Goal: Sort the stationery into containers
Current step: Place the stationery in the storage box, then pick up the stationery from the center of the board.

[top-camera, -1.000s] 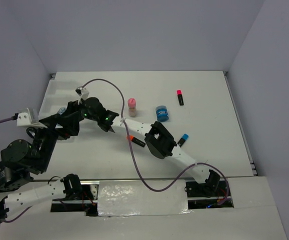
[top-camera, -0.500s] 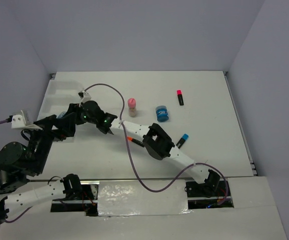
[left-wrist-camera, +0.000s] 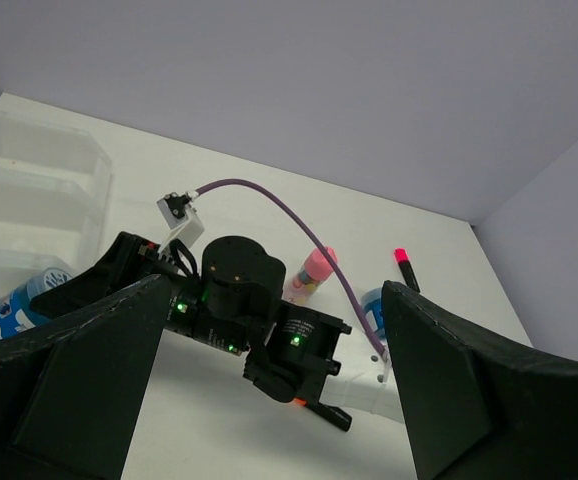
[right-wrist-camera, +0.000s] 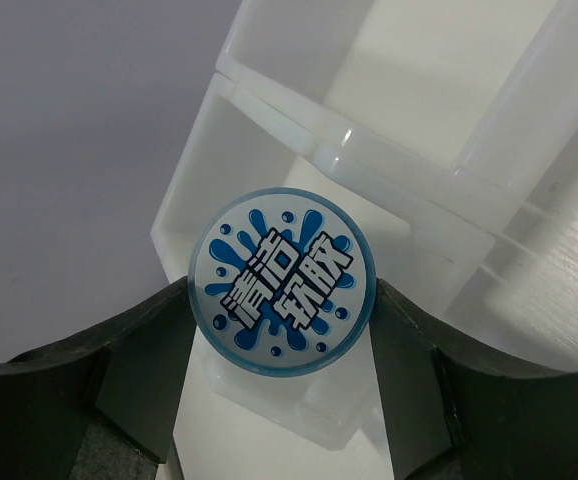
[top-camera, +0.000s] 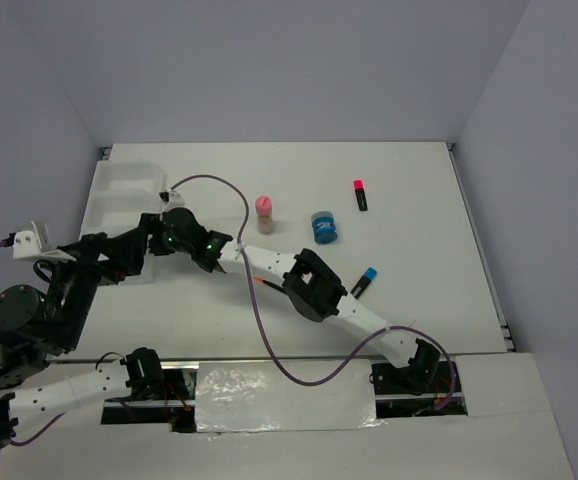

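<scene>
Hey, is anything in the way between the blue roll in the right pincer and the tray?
Nothing visible. The right pincer holds the blue roll right at the tray, and the compartment behind it looks bare.

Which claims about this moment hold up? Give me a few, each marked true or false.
1. The right tool grips a blue roll over the tray. True.
2. The left tool holds a marker. False: it is open and empty.
3. The tube lies in the tray. False: it stands upright on the table, outside the tray.
4. A second roll sits on the table. True.
5. All markers are sorted. False: the pink marker and blue marker lie on the table.
</scene>
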`<act>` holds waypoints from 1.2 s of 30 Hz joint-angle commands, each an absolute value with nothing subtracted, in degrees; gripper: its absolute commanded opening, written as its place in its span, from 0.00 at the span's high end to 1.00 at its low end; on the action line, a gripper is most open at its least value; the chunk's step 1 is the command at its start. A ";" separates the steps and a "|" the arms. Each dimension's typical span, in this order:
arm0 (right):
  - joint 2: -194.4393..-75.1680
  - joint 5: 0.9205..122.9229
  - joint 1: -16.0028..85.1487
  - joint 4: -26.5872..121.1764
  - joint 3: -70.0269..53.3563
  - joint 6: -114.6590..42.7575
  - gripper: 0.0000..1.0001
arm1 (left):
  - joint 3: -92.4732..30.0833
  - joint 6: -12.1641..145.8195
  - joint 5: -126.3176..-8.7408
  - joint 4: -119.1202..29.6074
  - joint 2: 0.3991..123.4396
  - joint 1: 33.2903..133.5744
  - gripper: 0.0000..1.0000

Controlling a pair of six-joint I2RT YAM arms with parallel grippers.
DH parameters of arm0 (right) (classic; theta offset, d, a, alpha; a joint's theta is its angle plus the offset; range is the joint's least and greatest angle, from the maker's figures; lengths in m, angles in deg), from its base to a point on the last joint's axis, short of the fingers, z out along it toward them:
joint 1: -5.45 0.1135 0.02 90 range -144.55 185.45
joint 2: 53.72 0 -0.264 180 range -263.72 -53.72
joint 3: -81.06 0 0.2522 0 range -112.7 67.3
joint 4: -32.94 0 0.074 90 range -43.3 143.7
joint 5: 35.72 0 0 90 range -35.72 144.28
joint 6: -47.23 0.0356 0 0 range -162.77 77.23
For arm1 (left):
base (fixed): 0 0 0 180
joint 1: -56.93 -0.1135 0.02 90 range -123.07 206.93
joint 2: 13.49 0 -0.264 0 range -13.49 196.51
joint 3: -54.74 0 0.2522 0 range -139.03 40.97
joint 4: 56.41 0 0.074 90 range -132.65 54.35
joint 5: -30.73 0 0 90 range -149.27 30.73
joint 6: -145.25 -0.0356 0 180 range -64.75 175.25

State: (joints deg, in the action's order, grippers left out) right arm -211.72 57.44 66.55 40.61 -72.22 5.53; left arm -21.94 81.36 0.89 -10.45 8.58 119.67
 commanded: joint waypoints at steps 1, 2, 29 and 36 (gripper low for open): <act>-209.73 56.21 67.32 37.12 -75.52 4.96 0.64 | -23.62 82.32 1.99 -10.57 7.34 119.69 0.01; -209.64 56.13 67.50 37.12 -75.61 4.35 0.55 | -23.63 82.14 2.08 -10.49 7.17 119.69 0.01; -184.36 57.45 68.64 26.48 -53.04 -9.71 0.00 | -29.68 91.45 12.97 1.20 9.54 119.69 0.01; -168.36 49.63 67.06 34.21 -34.19 -13.32 0.00 | -33.12 96.02 11.93 5.95 16.64 119.69 0.01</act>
